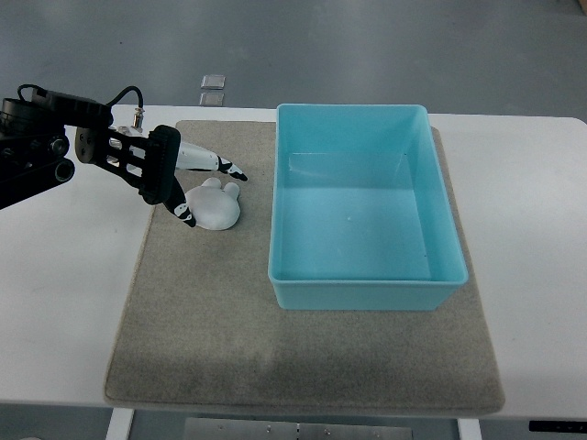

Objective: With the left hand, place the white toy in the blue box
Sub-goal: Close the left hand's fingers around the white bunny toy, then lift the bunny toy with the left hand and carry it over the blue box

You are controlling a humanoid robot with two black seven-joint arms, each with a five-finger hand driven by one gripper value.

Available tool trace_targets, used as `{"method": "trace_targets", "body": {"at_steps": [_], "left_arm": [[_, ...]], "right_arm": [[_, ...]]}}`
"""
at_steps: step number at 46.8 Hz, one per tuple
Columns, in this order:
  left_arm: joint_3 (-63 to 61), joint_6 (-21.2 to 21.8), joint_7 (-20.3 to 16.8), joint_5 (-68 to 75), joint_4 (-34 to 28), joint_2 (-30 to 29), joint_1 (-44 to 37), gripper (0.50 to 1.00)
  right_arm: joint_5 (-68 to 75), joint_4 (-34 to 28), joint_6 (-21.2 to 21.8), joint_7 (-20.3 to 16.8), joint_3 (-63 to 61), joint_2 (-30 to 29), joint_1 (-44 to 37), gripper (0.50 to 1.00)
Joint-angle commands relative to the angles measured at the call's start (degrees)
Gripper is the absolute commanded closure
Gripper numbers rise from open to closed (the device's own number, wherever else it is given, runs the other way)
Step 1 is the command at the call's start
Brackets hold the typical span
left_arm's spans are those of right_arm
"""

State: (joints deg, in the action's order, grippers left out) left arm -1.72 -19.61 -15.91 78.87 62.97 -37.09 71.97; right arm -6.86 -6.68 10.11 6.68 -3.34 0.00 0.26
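A white toy (pixel 216 205), rounded with small ears, lies on the grey mat (pixel 229 312) just left of the blue box (pixel 367 286). My left hand (pixel 206 188) reaches in from the left edge and hovers over the toy. Its fingers (pixel 225 166) are spread, one group pointing toward the box and the thumb at the toy's left side. The hand holds nothing. The blue box stands open and empty on the right part of the mat. No right arm shows.
The mat lies on a white table (pixel 541 238). Two small square plates (pixel 213 89) sit on the floor beyond the table's far edge.
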Motion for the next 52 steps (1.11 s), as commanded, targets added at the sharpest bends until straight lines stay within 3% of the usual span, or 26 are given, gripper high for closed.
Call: {"method": "trace_targets", "body": {"at_steps": [1,12,19,27,35,40,52], "left_arm": [[0.0,-0.1,0.0,0.1,0.0,0.0,-0.1,0.529],[0.0,0.0,0.0,0.1,0.0,0.0,-0.2,0.57],[0.0,0.0,0.0,0.1,0.0,0.0,-0.1,0.649],[0.1,0.2,0.0,0.1,-0.1,0.0,0.1,0.791],[0.1,1.1,0.0,0.1,-0.1,0.1,0.4,0.891],[0.1,1.9,0.0,0.1,-0.1,0.0,0.4,0.994],[0.8,2.6,0.0,0.0,-0.2,-0.1,0.6,1.0]], "right_arm": [[0.0,0.0,0.0,0.0,0.0,0.0,0.0,0.564],[0.0,0.0,0.0,0.0,0.0,0.0,0.0,0.564],[0.0,0.0,0.0,0.0,0.0,0.0,0.0,0.564],[0.0,0.0,0.0,0.0,0.0,0.0,0.0,0.564],[0.0,0.0,0.0,0.0,0.0,0.0,0.0,0.564],[0.0,0.0,0.0,0.0,0.0,0.0,0.0,0.564],[0.0,0.0,0.0,0.0,0.0,0.0,0.0,0.564]]}}
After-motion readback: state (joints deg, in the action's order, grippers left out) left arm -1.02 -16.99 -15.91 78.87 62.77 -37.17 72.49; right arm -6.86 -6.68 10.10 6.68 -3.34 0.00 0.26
